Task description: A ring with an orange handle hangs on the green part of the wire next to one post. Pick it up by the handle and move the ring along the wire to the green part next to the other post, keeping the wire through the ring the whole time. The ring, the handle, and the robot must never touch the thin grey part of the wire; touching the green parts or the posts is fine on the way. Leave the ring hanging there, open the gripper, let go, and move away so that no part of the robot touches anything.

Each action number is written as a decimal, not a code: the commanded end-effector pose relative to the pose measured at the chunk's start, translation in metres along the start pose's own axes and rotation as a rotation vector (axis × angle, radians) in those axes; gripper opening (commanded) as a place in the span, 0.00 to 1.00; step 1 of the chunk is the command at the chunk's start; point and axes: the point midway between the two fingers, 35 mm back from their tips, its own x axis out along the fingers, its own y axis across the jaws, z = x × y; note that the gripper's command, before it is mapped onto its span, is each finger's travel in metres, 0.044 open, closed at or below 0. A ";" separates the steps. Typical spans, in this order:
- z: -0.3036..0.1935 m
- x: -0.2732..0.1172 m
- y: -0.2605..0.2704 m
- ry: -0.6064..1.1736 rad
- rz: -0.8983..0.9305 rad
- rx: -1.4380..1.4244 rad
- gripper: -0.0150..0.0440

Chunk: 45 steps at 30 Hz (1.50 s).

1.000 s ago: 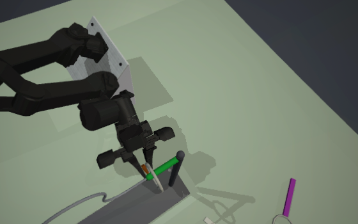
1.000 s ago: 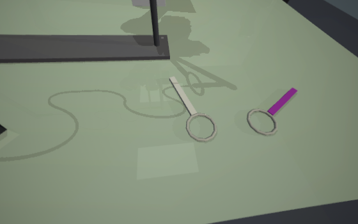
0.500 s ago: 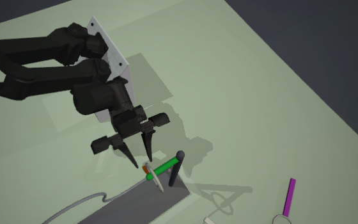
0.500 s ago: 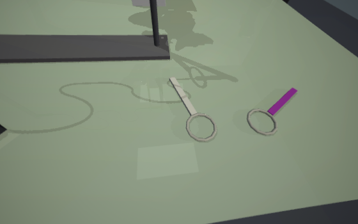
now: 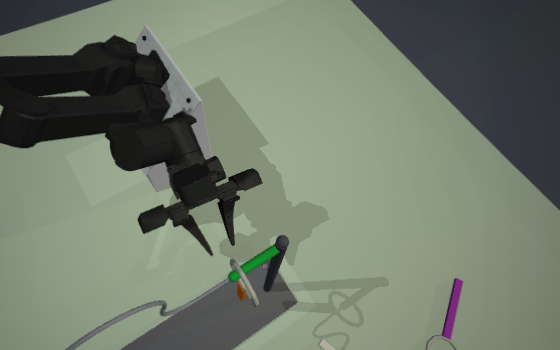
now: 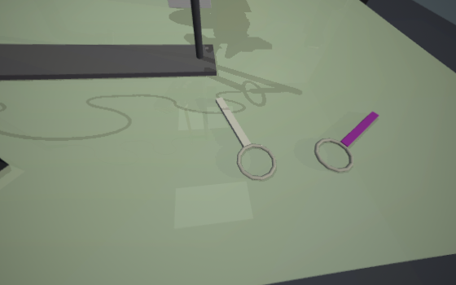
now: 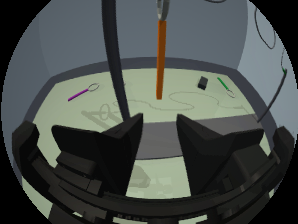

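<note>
The orange handle (image 5: 241, 291) (image 7: 161, 60) hangs down from its pale ring (image 5: 255, 301). The ring is around the green part (image 5: 264, 257) of the wire, near the end where the thin grey wire (image 5: 203, 295) starts. The dark post (image 5: 274, 270) (image 6: 196, 32) (image 7: 114, 60) holds the green part's other end. My gripper (image 5: 222, 249) (image 7: 160, 118) is open, with nothing between its fingers. In the top view its tips are above and left of the ring, apart from it. The wrist view shows the handle beyond the tips; the ring is mostly cut off at the top.
A dark base (image 5: 189, 330) (image 6: 97, 61) (image 7: 160, 140) lies under the wire. A purple-handled ring (image 5: 452, 307) (image 6: 359, 129) (image 7: 79, 95) and a pale-handled ring (image 6: 233, 122) lie on the table. A green-handled ring (image 7: 223, 83) and a dark block (image 7: 202, 82) lie farther off.
</note>
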 end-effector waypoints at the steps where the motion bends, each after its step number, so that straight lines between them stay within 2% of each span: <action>1: 0.000 -0.001 -0.001 0.001 -0.005 0.005 0.53; 13: 0.000 -0.001 -0.001 0.001 -0.005 0.005 0.53; 24: -0.005 -0.055 -0.003 0.056 0.066 -0.086 1.00; 45: -0.006 -0.056 -0.003 0.057 0.067 -0.088 1.00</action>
